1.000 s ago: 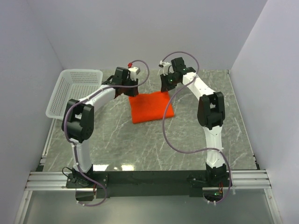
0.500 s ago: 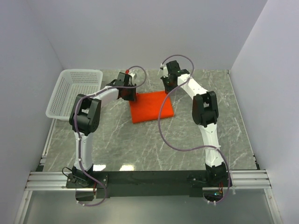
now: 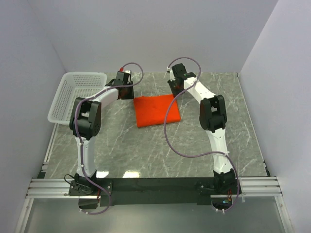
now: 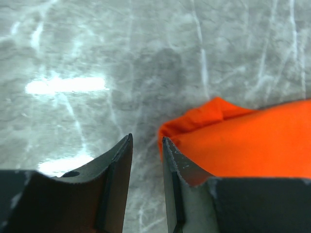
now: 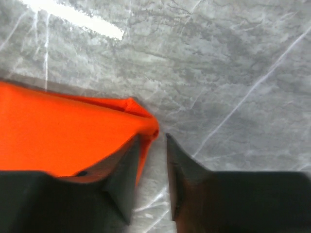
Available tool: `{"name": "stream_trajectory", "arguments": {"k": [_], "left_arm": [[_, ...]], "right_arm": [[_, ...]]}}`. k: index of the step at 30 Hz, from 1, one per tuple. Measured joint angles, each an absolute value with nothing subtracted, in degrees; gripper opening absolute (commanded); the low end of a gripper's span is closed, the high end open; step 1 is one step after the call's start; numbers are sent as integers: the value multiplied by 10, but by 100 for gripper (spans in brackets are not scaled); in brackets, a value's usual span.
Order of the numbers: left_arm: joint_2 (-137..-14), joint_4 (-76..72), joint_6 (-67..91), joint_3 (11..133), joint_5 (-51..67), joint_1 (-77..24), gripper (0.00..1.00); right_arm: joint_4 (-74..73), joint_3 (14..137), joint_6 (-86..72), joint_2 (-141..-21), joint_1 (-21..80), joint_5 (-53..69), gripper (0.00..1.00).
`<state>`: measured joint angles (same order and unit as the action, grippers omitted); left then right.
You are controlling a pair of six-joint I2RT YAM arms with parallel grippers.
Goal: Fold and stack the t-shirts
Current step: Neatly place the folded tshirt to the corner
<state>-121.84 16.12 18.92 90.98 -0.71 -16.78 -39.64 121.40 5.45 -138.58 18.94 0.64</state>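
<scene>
**Q:** Where does the t-shirt (image 3: pixel 156 110) lie?

**A:** It is folded into a flat orange-red rectangle on the grey marbled table (image 3: pixel 146 150). It sits in the far middle of the table, between the two arms.

**Q:** What has changed in the last second?

**A:** A second ago both grippers stood over the far corners of the cloth and hid them. Both have since drawn off it, so the whole rectangle now shows. The left gripper (image 3: pixel 126 91) has swung out to the left and is just beyond the far left corner. The right gripper (image 3: pixel 175 87) is just beyond the far right corner. The cloth has kept its place.

**Q:** How do the jaws stand?

**A:** Both pairs are a little apart and hold nothing, with bare table showing in each gap. In the left wrist view the puckered corner lies just beside the right-hand finger. In the right wrist view the corner tip lies at the gap between the fingertips.

**Q:** What surrounds the cloth, and what covers it?

**A:** A white mesh basket (image 3: pixel 80 75) stands at the table's left edge, tilted, well apart from the cloth and near the left arm. From above, a purple cable (image 3: pixel 168 119) from the right arm hangs across the right side of the t-shirt.
</scene>
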Motion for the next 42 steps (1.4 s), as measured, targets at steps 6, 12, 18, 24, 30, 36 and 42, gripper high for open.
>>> {"name": "stream_trajectory", "arguments": {"k": [6, 12, 18, 24, 30, 36, 42], "left_arm": [[-1192, 143, 181, 891, -29, -166, 38], [-1065, 102, 156, 830, -18, -166, 46], [-892, 43, 149, 729, -12, -166, 57], [-752, 28, 163, 600, 15, -162, 59], [-649, 48, 195, 472, 25, -162, 60], [-594, 61, 226, 426, 29, -162, 60], [-585, 69, 238, 426, 30, -162, 60]], "right_arm": [[-384, 1133, 72, -1305, 176, 18, 60], [-368, 1037, 69, -1183, 143, 124, 71], [-358, 948, 41, -1168, 134, 229, 73], [-368, 916, 17, -1211, 136, 258, 73], [-362, 916, -4, -1228, 136, 291, 70], [-355, 917, -22, -1241, 137, 328, 50], [-353, 917, -27, -1251, 137, 338, 8]]}}
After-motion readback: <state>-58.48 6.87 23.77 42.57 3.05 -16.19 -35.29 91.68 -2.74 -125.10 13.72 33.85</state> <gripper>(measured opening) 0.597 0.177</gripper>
